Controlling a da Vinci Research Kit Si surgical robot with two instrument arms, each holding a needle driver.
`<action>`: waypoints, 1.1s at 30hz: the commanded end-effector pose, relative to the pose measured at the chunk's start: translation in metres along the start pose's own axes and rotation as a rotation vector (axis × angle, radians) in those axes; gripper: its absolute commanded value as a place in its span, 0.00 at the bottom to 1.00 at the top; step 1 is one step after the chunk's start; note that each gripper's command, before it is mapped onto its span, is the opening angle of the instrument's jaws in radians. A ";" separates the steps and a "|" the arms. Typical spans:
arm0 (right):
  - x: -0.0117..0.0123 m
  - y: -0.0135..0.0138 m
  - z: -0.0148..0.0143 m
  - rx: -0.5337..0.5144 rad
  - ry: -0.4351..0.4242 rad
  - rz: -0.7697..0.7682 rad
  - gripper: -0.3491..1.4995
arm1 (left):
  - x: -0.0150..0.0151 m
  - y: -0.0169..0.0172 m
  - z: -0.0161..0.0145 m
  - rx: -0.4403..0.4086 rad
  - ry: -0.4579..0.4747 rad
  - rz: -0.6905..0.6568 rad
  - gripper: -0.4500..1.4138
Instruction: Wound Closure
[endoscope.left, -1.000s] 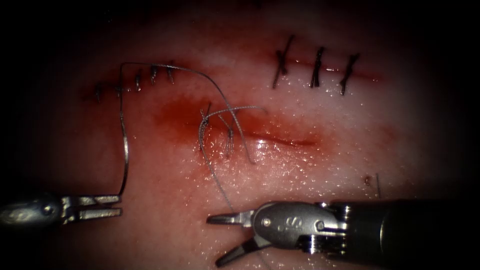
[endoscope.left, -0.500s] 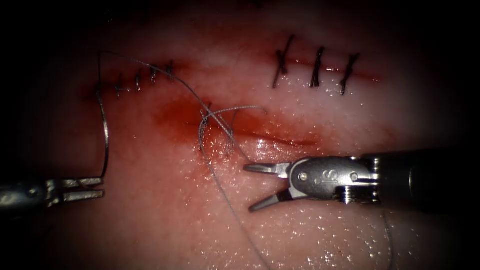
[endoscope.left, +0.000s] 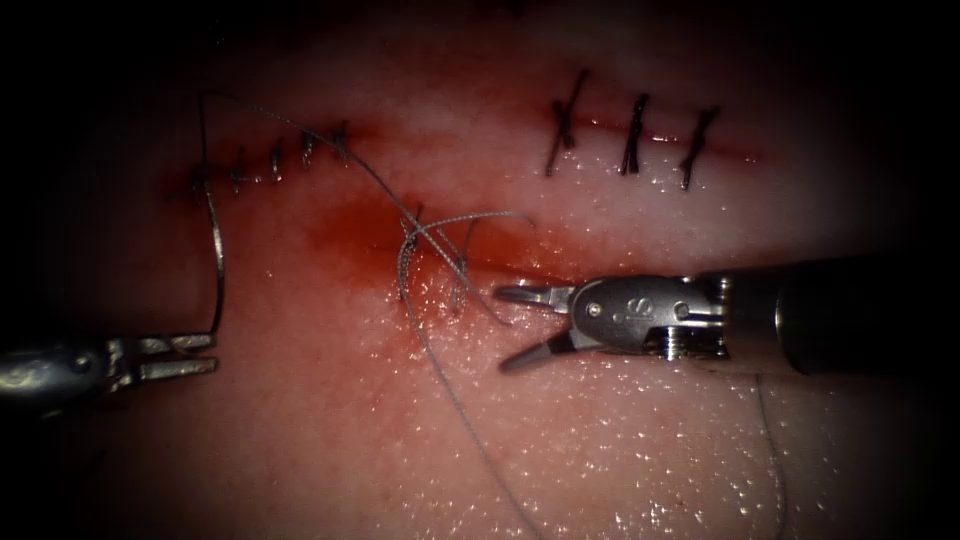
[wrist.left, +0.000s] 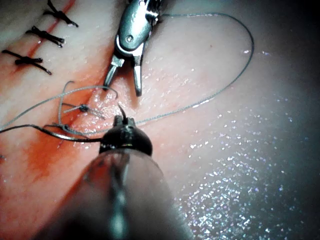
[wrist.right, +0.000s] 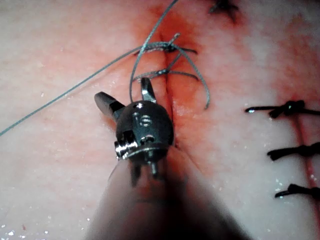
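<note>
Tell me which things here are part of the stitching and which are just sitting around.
In use: left tool, shut on the needle's end; thread; open cut; right tool, open, holding nothing.
Sitting around: finished dark stitches; red fluid on the tissue.

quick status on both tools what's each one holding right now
Left tool: jaws shut on the needle near one end of its curve, needle clear of the tissue, left of the cut.
Right tool: jaws open, holding nothing.

This is a surgical training lab. A slab of pale tissue (endoscope.left: 600, 450) carries several short cuts closed with dark stitches (endoscope.left: 632, 135), red fluid (endoscope.left: 350, 235) around an open cut, loose thread (endoscope.left: 450, 390), and two slim metal wristed tools working under endoscope light.
</note>
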 end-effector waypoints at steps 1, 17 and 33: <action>-0.0004 -0.0008 0.0012 0.017 0.005 0.000 0.08 | -0.0003 0.0006 0.0008 -0.001 0.001 -0.004 0.00; 0.0036 -0.0080 -0.0013 0.153 0.000 0.043 0.00 | -0.0033 -0.0009 0.0030 0.025 0.014 0.009 0.00; 0.0130 -0.0157 0.0008 0.229 0.054 0.082 0.00 | -0.0040 0.0005 0.0030 -0.015 -0.087 -0.037 0.00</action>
